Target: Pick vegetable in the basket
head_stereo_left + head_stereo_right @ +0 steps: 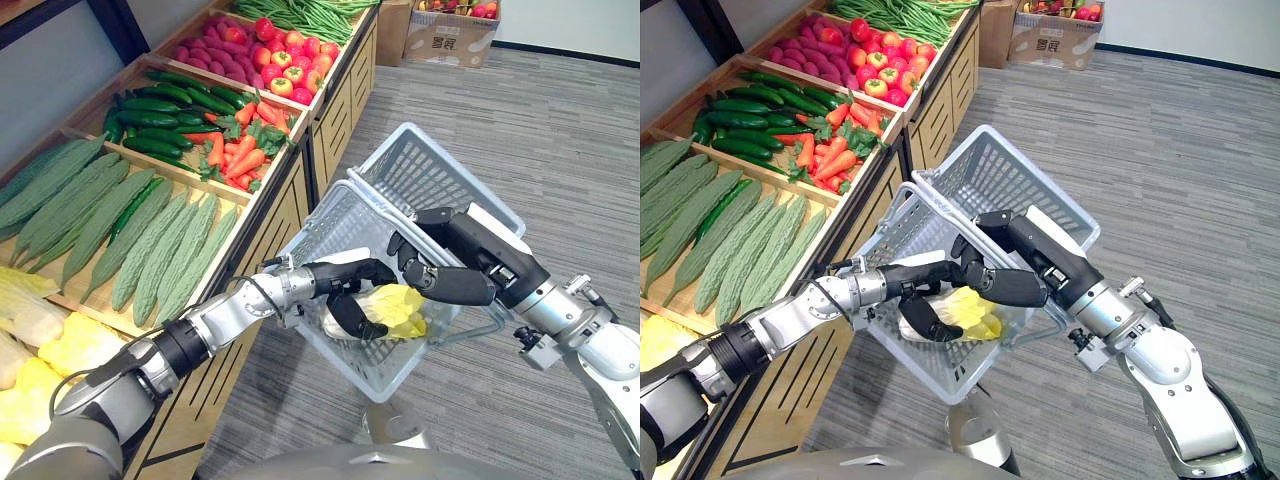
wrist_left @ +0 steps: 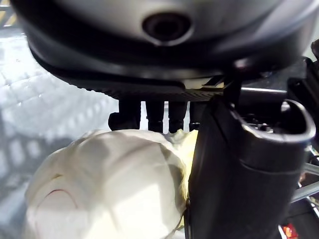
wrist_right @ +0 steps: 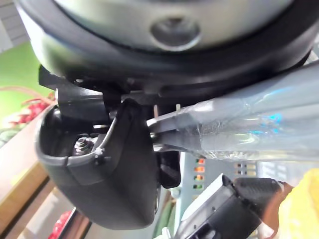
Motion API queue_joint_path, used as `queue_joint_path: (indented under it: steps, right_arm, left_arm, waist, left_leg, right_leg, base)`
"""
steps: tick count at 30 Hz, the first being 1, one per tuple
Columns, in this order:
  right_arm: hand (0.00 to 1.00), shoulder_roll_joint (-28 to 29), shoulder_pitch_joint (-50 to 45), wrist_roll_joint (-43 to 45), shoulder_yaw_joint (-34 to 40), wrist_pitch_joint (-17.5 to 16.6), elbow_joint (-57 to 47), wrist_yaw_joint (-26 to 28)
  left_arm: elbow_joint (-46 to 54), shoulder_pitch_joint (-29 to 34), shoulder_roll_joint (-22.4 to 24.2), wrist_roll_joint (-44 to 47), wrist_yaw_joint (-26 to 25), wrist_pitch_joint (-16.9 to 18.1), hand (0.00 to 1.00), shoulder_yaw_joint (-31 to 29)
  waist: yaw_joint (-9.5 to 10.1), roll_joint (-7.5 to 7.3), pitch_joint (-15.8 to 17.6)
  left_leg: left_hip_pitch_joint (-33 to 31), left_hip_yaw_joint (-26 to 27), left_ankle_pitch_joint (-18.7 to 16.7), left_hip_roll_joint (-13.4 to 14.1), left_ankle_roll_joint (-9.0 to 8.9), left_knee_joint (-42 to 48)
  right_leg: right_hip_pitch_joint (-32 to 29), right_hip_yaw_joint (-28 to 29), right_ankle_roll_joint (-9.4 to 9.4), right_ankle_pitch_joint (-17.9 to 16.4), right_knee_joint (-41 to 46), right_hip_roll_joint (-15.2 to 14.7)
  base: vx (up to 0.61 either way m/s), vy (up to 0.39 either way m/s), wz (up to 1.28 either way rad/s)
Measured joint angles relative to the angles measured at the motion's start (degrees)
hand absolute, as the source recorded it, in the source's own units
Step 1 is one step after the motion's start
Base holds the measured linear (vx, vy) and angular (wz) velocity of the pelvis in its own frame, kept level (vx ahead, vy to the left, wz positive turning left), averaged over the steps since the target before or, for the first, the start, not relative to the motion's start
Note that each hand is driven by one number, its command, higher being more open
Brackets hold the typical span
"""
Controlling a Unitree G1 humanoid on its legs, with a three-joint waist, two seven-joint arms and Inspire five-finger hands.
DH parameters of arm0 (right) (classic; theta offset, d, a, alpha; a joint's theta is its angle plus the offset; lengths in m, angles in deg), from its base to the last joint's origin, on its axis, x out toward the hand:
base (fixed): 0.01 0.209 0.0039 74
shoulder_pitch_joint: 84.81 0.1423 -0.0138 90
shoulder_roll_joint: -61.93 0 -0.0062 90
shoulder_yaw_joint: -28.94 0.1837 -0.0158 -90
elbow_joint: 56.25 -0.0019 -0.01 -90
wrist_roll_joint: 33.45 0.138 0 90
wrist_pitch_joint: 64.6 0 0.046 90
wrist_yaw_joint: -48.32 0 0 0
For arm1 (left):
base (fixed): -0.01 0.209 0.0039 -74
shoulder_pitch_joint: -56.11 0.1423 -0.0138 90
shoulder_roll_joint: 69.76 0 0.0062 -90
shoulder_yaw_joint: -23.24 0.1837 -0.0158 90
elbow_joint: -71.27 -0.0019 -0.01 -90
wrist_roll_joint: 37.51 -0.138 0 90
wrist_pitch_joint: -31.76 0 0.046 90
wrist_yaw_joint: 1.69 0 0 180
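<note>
A pale yellow-white cabbage (image 1: 398, 308) sits low inside the grey plastic basket (image 1: 408, 166), which hangs in the air beside the produce shelf. My left hand (image 1: 352, 290) reaches into the basket and is shut on the cabbage (image 2: 104, 184), fingers (image 2: 155, 113) on its far side and the thumb against its near side. My right hand (image 1: 452, 276) is over the basket's near right side. Its fingers are curled round the basket's taped handle (image 3: 239, 128). In the right eye view the cabbage (image 1: 968, 312) shows between both hands.
The wooden shelf on the left holds bitter gourds (image 1: 150, 245), cucumbers (image 1: 165, 110), carrots (image 1: 240, 150), red tomatoes (image 1: 285, 60), green beans (image 1: 310, 15) and more cabbages (image 1: 50, 350). A cardboard box (image 1: 450, 30) stands on the grey floor (image 1: 560, 150) at the back.
</note>
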Motion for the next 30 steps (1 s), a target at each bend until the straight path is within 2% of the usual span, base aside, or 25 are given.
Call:
queue_joint_path:
  steps: [4, 5, 12, 19, 24, 28, 30]
  right_arm:
    - [0.0, 0.4, -1.5, -0.5, 0.0, 0.0, 0.0, 0.7]
    - [0.0, 0.5, -1.5, -0.5, 0.0, 0.0, 0.0, 0.8]
    - [0.0, 2.4, -1.5, -0.6, 0.4, 0.0, 0.0, 0.9]
    - [0.0, 3.0, -1.6, -1.3, 0.5, 0.0, 0.0, 1.5]
    - [0.0, 3.6, -1.7, -1.5, 0.7, 0.0, 0.0, 2.2]
    - [0.0, 5.1, -1.6, -1.5, 2.4, 0.0, 0.0, 2.9]
    - [0.0, 5.0, -1.5, -1.4, 4.0, 0.0, -0.1, 3.1]
  left_arm:
    - [0.0, 0.0, -0.1, -0.3, 0.0, 0.0, 0.0, -0.2]
    - [0.0, 0.0, -0.1, -0.3, 0.0, 0.0, 1.0, -0.5]
    - [0.2, 0.0, -0.1, -3.3, 0.0, 0.1, 1.0, -3.8]
    - [1.5, -0.5, -0.1, -6.6, 0.0, 0.7, 1.0, -4.4]
    - [3.8, -4.0, -0.7, -7.3, 1.3, 1.1, 1.0, -4.0]
    - [8.9, -9.6, -5.9, -8.8, 1.8, 3.2, 1.0, -0.8]
    - [13.8, -13.7, -12.3, -5.5, 3.4, 4.9, 1.0, 2.0]
  waist:
    - [0.29, 0.21, 0.1]
    - [0.29, 0.22, 0.1]
    - [0.33, 0.28, 0.1]
    - [0.54, 0.27, 0.1]
    - [1.19, 0.25, 0.1]
    - [1.88, 0.31, 0.2]
    - [2.11, 0.34, 0.2]
  left_leg:
    - [-0.1, -0.2, 0.0, 0.1, 0.0, 0.0]
    - [-0.1, -0.3, 0.0, 0.1, 0.01, 0.0]
    - [-1.3, -2.2, 0.0, 0.2, 0.15, 0.8]
    - [-1.9, -3.7, -0.1, 0.1, 0.48, 1.1]
    - [-2.2, -4.4, -0.3, 0.3, 0.69, 1.8]
    - [-2.5, -4.9, -0.3, 0.3, 0.7, 2.0]
    - [-2.8, -5.2, -0.3, 0.2, 0.73, 2.1]
  right_leg:
    - [0.0, -0.3, 0.0, 0.0, 0.0, 0.0]
    - [0.0, -0.3, 0.0, 0.0, 0.0, 0.0]
    - [0.2, -1.9, 0.0, 0.0, 0.0, -0.3]
    - [0.8, -3.0, 0.0, 0.0, 0.0, -1.1]
    - [1.0, -3.5, 0.0, 0.0, 0.0, -1.2]
    - [1.0, -3.9, 0.0, 0.0, 0.0, -1.3]
    - [1.0, -4.2, 0.0, 0.0, 0.0, -1.3]
  base:
    - [0.03, 0.034, 0.03]
    - [0.0, 0.0, 0.0]
    - [0.01, 0.029, 0.11]
    - [0.0, 0.026, 0.11]
    - [0.01, 0.027, 0.05]
    - [0.02, 0.025, 0.05]
    - [0.02, 0.03, 0.05]
